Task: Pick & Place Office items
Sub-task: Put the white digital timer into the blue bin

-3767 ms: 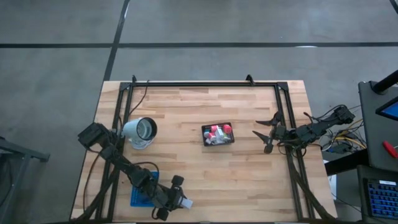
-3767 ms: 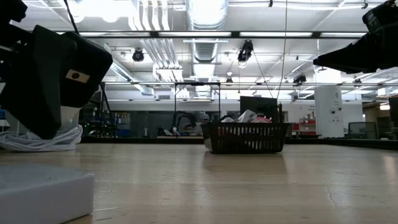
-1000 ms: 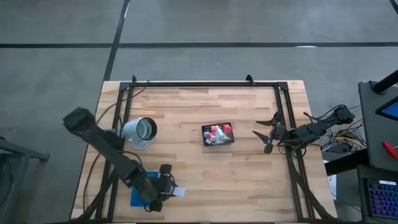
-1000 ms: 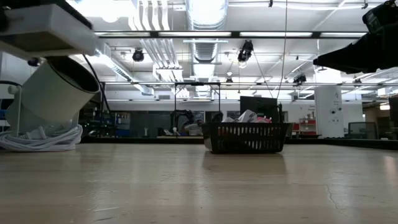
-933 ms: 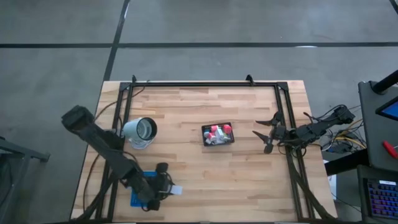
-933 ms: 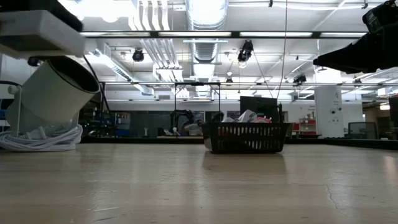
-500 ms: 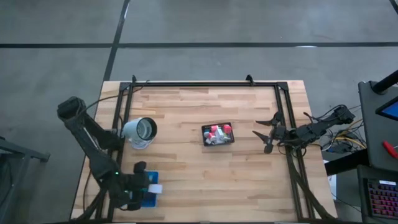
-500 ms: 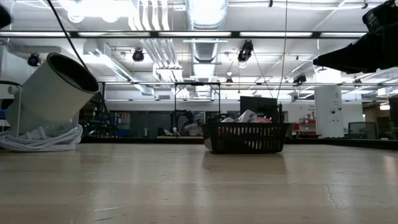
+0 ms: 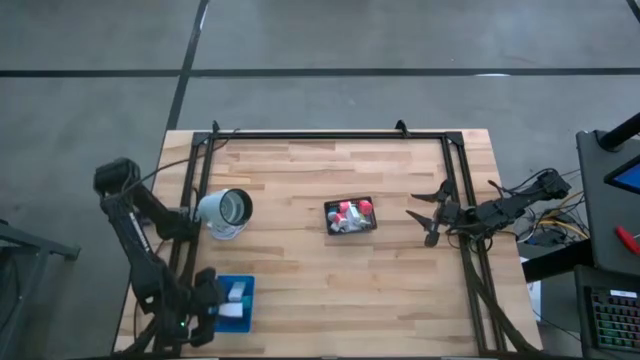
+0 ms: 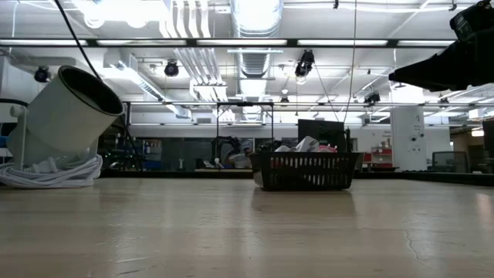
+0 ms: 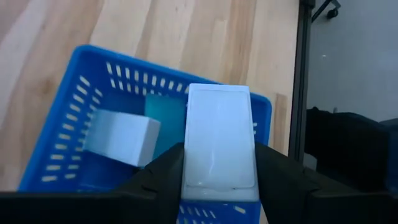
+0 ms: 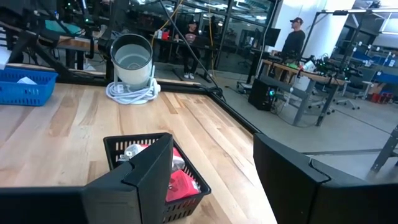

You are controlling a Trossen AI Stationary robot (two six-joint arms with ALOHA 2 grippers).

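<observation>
Now left gripper (image 11: 219,186), jaws clamping a white block (image 11: 219,140) over the blue tray (image 11: 68,118), could drop it inside the rim.

Both arms are built of dark, near-black segments joined by bulky rounded joints. The left arm (image 9: 135,250) is trailed by a thin black cable. Flat, angular matte-black fingers (image 12: 146,171) are seen on the right arm (image 9: 500,210), with bevelled edges.
</observation>
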